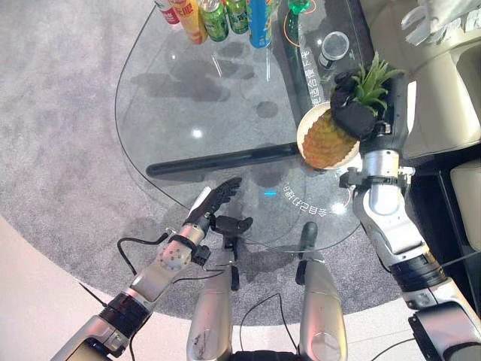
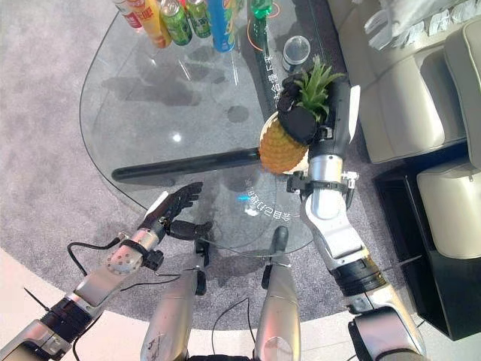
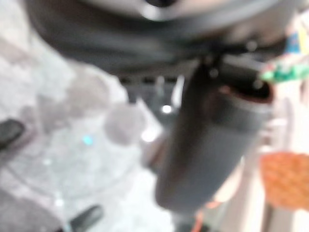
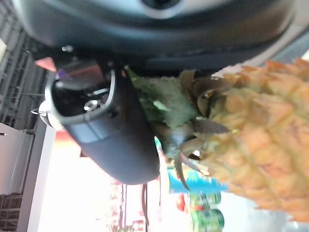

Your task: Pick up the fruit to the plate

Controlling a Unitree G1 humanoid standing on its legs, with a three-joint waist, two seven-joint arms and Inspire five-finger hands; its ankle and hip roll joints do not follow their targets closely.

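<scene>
Right hand [image 1: 353, 105] is curled round the pineapple [image 1: 327, 140] at the base of its leafy crown, fingers closed on it. The fruit hangs tilted just above the pale plate [image 1: 301, 131], which lies at the table's right edge; whether its body already touches the plate I cannot tell.

A pineapple is heavy for its size, stiff and rough-skinned, so it should not slip, but its weight sits well below this grip and would swing it. The crown leaves are springy and could tear or twist. A hold round the neck, where crown meets body, looks soundest, and that is about where the fingers sit in the right wrist view.

Left hand [image 1: 216, 203] hovers at the near edge of the glass table [image 1: 188, 105], fingers straight and spread, holding nothing. Cans and bottles [image 1: 218, 16] stand along the far edge, well apart from the plate.
</scene>
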